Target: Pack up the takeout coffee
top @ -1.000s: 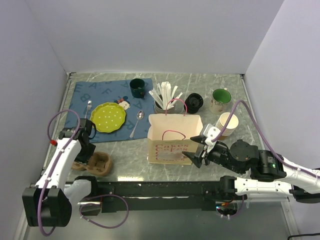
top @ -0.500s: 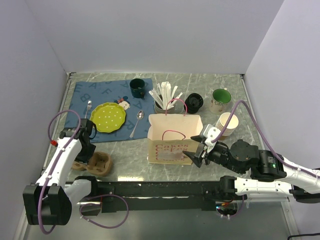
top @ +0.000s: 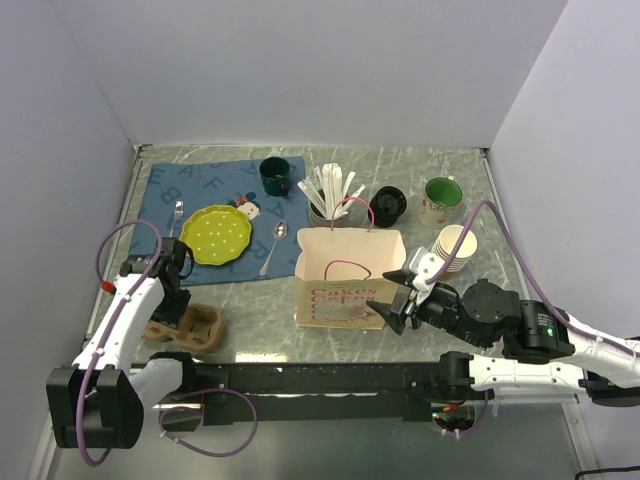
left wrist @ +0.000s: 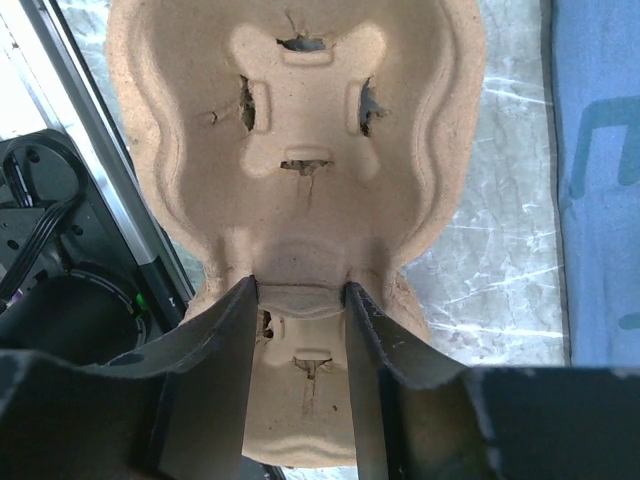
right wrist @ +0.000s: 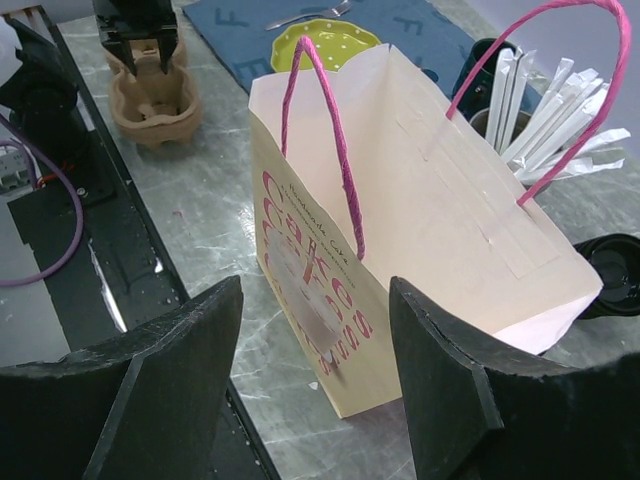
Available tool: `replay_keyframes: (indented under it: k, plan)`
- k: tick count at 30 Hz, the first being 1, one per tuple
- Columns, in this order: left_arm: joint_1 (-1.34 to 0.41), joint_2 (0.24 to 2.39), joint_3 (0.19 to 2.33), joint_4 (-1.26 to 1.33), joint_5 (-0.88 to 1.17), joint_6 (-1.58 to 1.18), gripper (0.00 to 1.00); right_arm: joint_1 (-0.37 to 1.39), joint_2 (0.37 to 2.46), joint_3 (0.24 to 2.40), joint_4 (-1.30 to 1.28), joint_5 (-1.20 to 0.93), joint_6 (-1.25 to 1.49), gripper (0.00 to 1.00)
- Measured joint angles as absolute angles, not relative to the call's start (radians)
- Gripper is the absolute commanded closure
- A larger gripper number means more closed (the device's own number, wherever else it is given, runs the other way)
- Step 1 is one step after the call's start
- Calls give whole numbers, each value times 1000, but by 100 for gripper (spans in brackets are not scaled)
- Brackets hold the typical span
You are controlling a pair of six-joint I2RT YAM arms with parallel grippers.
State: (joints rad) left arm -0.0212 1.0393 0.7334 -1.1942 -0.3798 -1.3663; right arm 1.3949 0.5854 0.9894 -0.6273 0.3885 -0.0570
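Here, at the near-left corner of the counter (top: pixel 250 310): left arm raised from its base and folded at the elbow, left gripper (top: pixel 172 303) pointed straight down. Fingers (left wrist: pixel 210 390) clamped on the raised middle bridge of a two-well pulp cup carrier (left wrist: pixel 300 120), one finger on each side of the ridge. Carrier flat on the marble, just off the near edge of the blue placemat (top: pixel 170 185).

On the placemat: yellow-green dotted plate (top: pixel 216 235) with a fork to the left of it and a spoon to the right, and a dark green mug (top: pixel 275 176) toward the far edge.

At mid-counter: paper bag (top: pixel 348 280) with pink handles, upright, top open. Behind it, near the far edge, a holder of white stirrers (top: pixel 330 190). To the right of that, a black round lidded item (top: pixel 388 205), then a light green mug (top: pixel 440 200).

Takeout coffee not picked out with certainty: unclear in either view whether a tan cup stands under that black top.

Just right of the bag, a stack of lidless paper cups (top: pixel 455 248).

Right arm stretched high from the near-right corner toward the bag. Right gripper (top: pixel 388 300) roughly level, jaws spread wide, nothing between them, just beside the bag's near-right corner. Contact with the bag not discernible.
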Motion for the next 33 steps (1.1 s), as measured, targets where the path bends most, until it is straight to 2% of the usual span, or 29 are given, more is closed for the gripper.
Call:
replay_keyframes:
  k: [7,12,20,27,32,33]
  plan:
    - [-21,1030,792,-1253,-382,-1379,77,1394,588,1003,-627,397,-57,32]
    - [-21,1008,914,-1285,-388,-1382,76,1395,595,1006,-628,396,-56,32]
    - [-21,990,938,-1331,-391,-1383,77,1395,625,1018,-624,387,-53,32]
    - [-21,984,1105,-1341,-391,-1298,82,1395,657,1087,-643,389,-10,32]
    - [-21,971,1200,-1346,-347,-1200,80,1395,673,1154,-671,429,51,32]
    - [-21,971,1221,-1345,-323,-1163,85,1395,673,1162,-679,437,62,32]
